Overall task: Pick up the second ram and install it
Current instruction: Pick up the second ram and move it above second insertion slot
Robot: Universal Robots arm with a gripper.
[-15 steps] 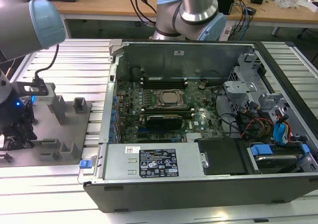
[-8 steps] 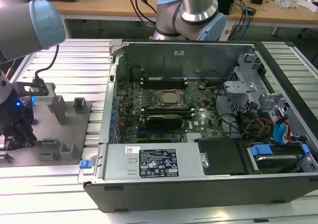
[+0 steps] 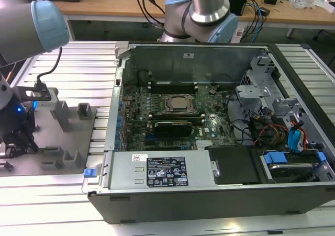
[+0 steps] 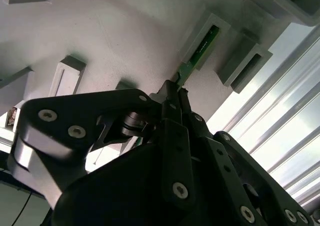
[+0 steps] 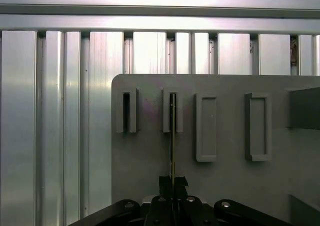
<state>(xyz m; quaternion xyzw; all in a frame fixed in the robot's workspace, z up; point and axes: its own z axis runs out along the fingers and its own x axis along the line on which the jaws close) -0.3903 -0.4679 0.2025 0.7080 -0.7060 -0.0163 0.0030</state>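
Hand [image 4: 176, 93] looks pinched on one end of the second ram [image 4: 199, 51], which sits in a slot of the grey holder plate [image 5: 145, 156]. We'd worry that gripping it so near the end lets it tilt and jam in that slot.

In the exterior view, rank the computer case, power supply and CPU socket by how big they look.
Largest: case
Then: power supply
Smallest: CPU socket, though it lies farther from the camera.

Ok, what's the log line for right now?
jaws: shut on long green circuit-board ram stick | stick: end in grey slotted holder | installed: no
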